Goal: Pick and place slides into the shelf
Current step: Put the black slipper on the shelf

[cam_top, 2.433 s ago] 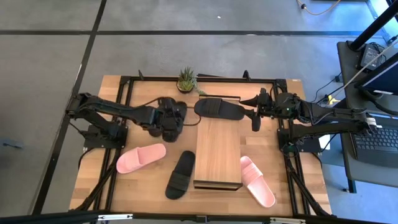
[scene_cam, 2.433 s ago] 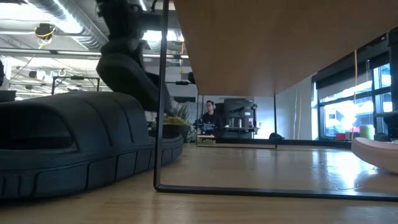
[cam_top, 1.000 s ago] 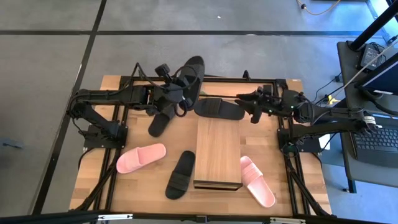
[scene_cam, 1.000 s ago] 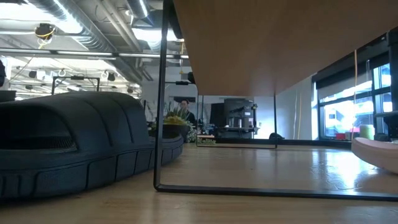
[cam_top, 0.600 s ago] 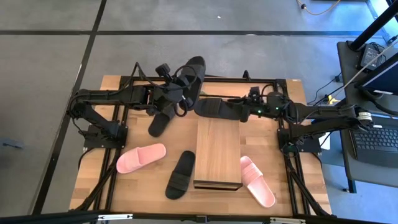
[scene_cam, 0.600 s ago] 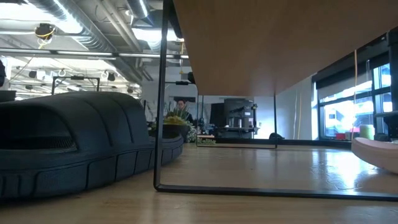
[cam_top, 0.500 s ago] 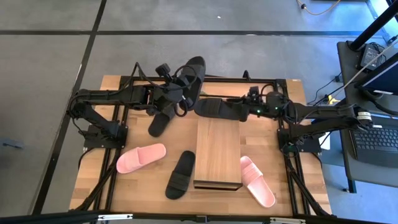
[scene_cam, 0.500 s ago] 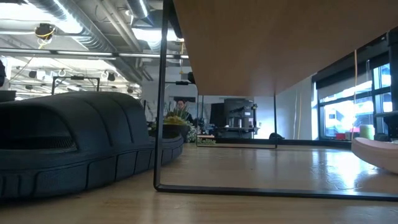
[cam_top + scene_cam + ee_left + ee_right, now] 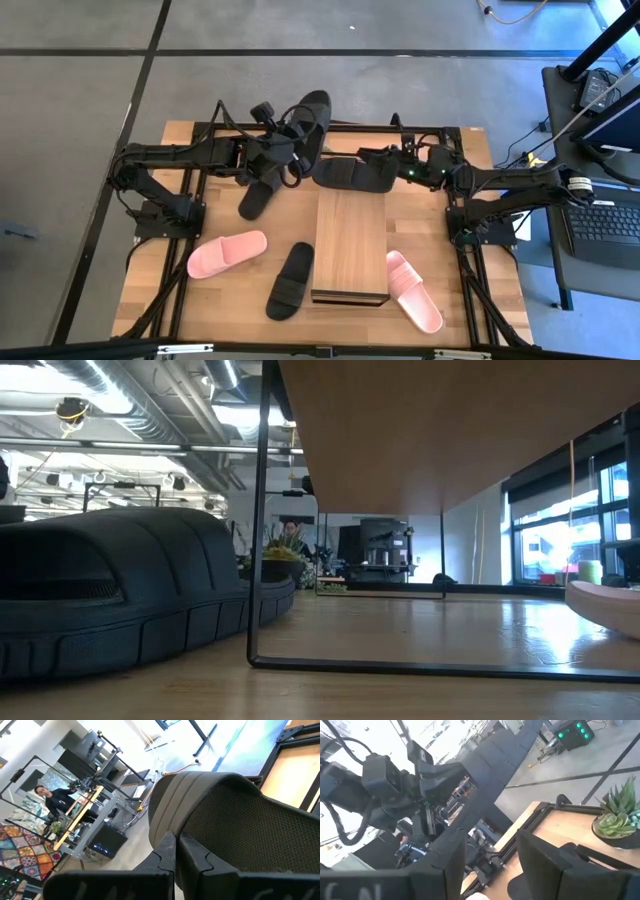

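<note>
At the far edge of the pale wooden worktop (image 9: 230, 290), the left gripper (image 9: 290, 150) holds a matte black foam slide (image 9: 308, 125) lifted clear of the surface, its fingers pressed together on the broad strap; the left wrist view shows that strap's mesh underside filling much of the right part of the picture (image 9: 235, 820). That slide has hung in the same spot for the last second. What has changed is on the right: the right gripper (image 9: 392, 170) has shifted a little to the left and now sits over the heel end of a second matte black slide (image 9: 345, 175), which lies crosswise on the far end of the low rectangular shelf with the light-brown wood-grain top (image 9: 350, 245). Its fingers stand partly spread above the slide, with nothing between them.

So only the left arm now has a slide in hand, and one black slide already lies on the shelf top. Four slides wait on the worktop: a black one (image 9: 258, 196) beneath the left arm, a light pink one (image 9: 227, 253) at the left, a black one (image 9: 290, 281) just left of the shelf, and a pink one (image 9: 413, 291) to its right. A small potted succulent (image 9: 615, 822) stands at the far edge.
</note>
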Available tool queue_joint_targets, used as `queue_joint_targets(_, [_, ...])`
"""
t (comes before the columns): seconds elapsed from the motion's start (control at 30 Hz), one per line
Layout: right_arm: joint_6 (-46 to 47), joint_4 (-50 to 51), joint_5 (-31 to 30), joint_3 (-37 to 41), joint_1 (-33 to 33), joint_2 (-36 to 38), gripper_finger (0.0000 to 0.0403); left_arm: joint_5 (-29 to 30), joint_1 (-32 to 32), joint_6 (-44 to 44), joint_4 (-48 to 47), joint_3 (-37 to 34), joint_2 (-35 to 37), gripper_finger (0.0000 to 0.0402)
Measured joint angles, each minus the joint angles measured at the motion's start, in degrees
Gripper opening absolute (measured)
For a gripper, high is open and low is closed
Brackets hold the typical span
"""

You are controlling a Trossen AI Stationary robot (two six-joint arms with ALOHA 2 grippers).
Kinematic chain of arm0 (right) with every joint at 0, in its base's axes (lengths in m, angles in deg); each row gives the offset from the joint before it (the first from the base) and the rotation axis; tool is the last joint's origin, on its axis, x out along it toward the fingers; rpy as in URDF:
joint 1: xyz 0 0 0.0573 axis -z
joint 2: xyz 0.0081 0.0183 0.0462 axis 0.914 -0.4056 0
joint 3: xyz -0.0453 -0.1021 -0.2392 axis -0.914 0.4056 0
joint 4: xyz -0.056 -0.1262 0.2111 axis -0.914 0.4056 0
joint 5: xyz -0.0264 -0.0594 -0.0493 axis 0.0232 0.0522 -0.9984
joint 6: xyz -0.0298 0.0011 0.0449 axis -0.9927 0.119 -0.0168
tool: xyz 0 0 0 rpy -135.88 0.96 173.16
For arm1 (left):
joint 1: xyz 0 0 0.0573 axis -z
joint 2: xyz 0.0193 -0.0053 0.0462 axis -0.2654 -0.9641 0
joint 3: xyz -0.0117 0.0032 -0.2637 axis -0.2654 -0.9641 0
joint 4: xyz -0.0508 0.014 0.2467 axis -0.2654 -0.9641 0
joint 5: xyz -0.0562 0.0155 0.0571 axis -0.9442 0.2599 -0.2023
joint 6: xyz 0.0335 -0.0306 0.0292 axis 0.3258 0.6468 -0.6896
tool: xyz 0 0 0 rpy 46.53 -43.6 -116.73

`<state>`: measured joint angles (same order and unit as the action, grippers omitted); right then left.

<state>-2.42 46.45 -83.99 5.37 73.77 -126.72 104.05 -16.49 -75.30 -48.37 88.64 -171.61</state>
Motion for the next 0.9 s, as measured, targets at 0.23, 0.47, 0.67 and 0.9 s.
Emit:
queue_joint_targets(0.23, [-0.03,-2.82,0.04,-1.42,0.00,-4.20,0.0173,0.00,-0.03,-2.61,0.02,0.00,-0.02,0.0000])
queue_joint_targets(0.47, [-1.91,-2.52,1.38,-7.21,0.00,-7.61,0.0173,0.00,-0.94,-3.61,0.13,0.00,-0.02,0.0000])
queue_joint_targets(0.67, [-7.63,-1.18,2.78,-10.19,-0.02,-9.28,0.0174,0.01,-1.25,-4.50,0.15,0.00,-0.02,0.0000])
queue_joint_targets(0.9, [-7.89,-1.07,3.25,-10.43,-0.02,-9.55,0.0231,0.02,-1.25,-4.52,0.14,0.00,-0.02,0.0000])
